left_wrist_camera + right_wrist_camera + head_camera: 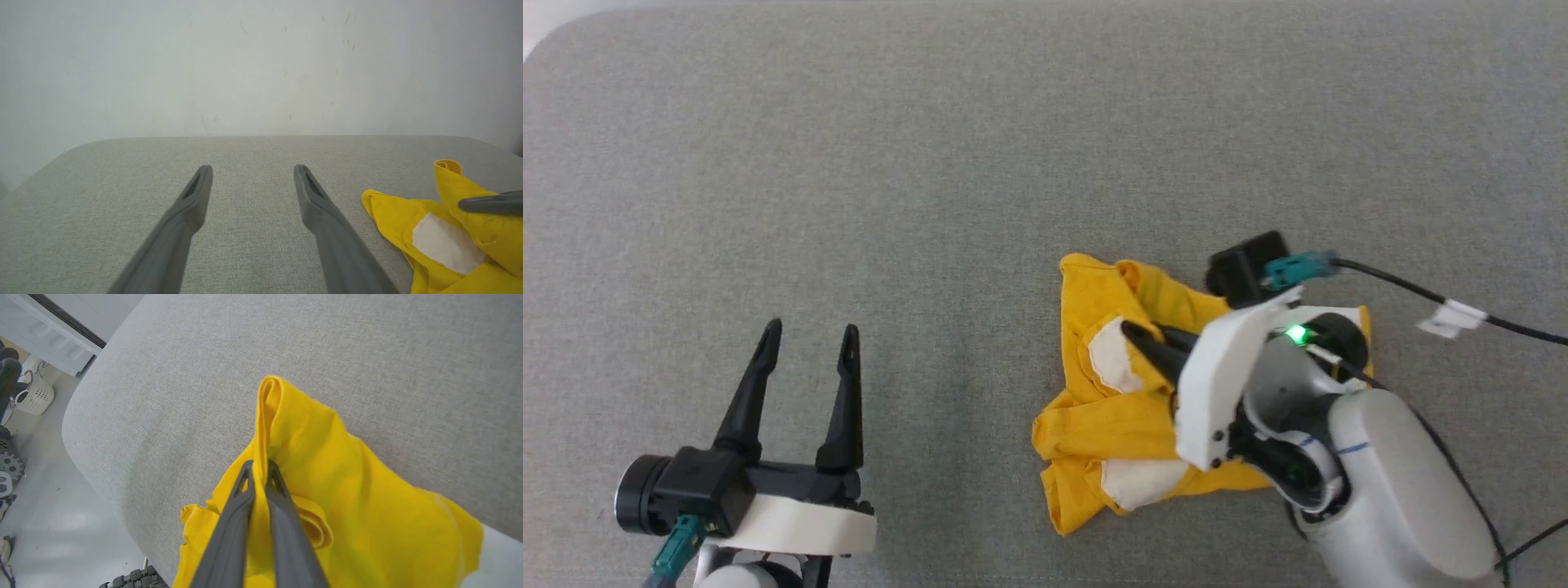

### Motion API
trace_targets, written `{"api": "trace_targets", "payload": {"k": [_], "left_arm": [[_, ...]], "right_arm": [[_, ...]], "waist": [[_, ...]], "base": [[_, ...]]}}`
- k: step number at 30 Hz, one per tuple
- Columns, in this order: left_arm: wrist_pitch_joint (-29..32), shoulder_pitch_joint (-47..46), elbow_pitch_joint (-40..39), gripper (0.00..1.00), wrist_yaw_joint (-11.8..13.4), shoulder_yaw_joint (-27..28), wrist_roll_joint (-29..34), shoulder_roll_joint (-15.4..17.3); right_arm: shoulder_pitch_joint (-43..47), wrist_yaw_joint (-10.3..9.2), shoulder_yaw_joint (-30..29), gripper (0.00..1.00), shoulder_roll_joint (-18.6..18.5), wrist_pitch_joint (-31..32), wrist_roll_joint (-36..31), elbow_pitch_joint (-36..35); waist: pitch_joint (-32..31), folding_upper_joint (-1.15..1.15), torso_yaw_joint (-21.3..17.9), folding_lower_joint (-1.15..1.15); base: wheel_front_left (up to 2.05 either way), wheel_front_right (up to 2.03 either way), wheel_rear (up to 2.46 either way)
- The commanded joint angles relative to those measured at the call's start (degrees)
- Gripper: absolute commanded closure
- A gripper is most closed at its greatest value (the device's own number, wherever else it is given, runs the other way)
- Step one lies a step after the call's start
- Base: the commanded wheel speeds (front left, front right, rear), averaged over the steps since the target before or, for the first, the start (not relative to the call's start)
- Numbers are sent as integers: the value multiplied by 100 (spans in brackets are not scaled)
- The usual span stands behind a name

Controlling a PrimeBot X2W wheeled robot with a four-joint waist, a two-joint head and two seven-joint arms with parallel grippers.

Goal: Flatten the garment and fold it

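Garment (1111, 425) crumpled, pinched by right hand (258, 465)

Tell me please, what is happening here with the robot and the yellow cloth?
The robot is working on a crumpled yellow T-shirt that lies on a grey padded surface. Its right gripper has its fingers shut on a raised fold of the shirt. The left gripper is open and hovers apart from the shirt, over bare surface. The shirt is bunched up, not yet flattened or folded.
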Motion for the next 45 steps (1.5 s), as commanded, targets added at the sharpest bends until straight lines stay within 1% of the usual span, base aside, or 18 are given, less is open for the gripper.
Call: {"api": "trace_targets", "payload": {"k": [1,7,13,14,15,16,17,20,24,26,29,32,34,35,38,42,45], "left_arm": [[-27,-76,38,0,-53,-20,19,-43],[-27,-123,112,0,-83,-70,-5,-81],[-27,-189,228,0,-112,-157,-20,-122],[-27,-206,250,0,-116,-175,-22,-129],[-27,-221,272,0,-121,-192,-25,-137],[-27,-234,292,0,-124,-208,-27,-144],[-27,-245,314,0,-128,-222,-29,-150],[-27,-257,353,0,-136,-238,-37,-159],[-27,-207,421,0,-146,-215,-47,-156],[-27,-134,446,0,-151,-184,-53,-139],[-27,-58,446,0,-154,-157,-55,-124],[-27,9,411,0,-152,-129,-48,-118],[-27,60,371,0,-146,-103,-43,-118],[-27,60,371,0,-146,-103,-43,-118],[-27,155,303,0,-126,-43,-42,-116],[-27,271,208,0,-103,37,-46,-105],[-27,356,146,0,-76,119,-59,-94]], "right_arm": [[-157,-5,184,100,23,-49,40,153],[-431,-5,621,100,28,-238,199,698],[-605,-5,657,100,29,-406,25,1541],[-625,-5,649,94,29,-424,-1,1697],[-645,-5,644,73,29,-433,-11,1848],[-670,-5,637,43,29,-456,-24,1982],[-696,-5,633,0,29,-493,-25,2095],[-752,-5,679,0,30,-612,82,2218],[-852,-5,873,0,30,-783,396,2287],[-904,-5,955,0,30,-890,626,2164],[-875,-5,789,0,30,-1083,798,1915],[-699,-5,344,0,26,-1382,583,1580],[-472,-5,-39,0,-91,-1633,282,1276],[-472,-5,-39,0,-91,-1633,282,1276],[55,-5,-733,0,-211,-1901,-53,792],[804,-5,-1497,0,-344,-2040,-563,81],[1306,-5,-1981,0,-307,-1957,-779,-296]], "waist": [[-9,0,38,0],[-3,0,173,0],[-21,0,338,0],[-28,0,366,0],[-38,0,390,0],[-50,0,411,0],[-66,0,431,0],[-105,0,453,0],[-222,0,419,0],[-319,0,352,0],[-414,0,285,0],[-496,0,218,0],[-543,0,178,0],[-543,0,178,0],[-586,0,102,0],[-580,0,-6,0],[-573,0,-103,0]], "base": [[0,0,0],[0,0,0],[0,0,0],[0,0,0],[0,0,0],[0,0,0],[0,0,0],[0,0,0],[0,0,0],[0,0,0],[0,0,0],[0,0,0],[0,0,0],[0,0,0],[0,0,0],[0,0,0],[0,0,0]]}}
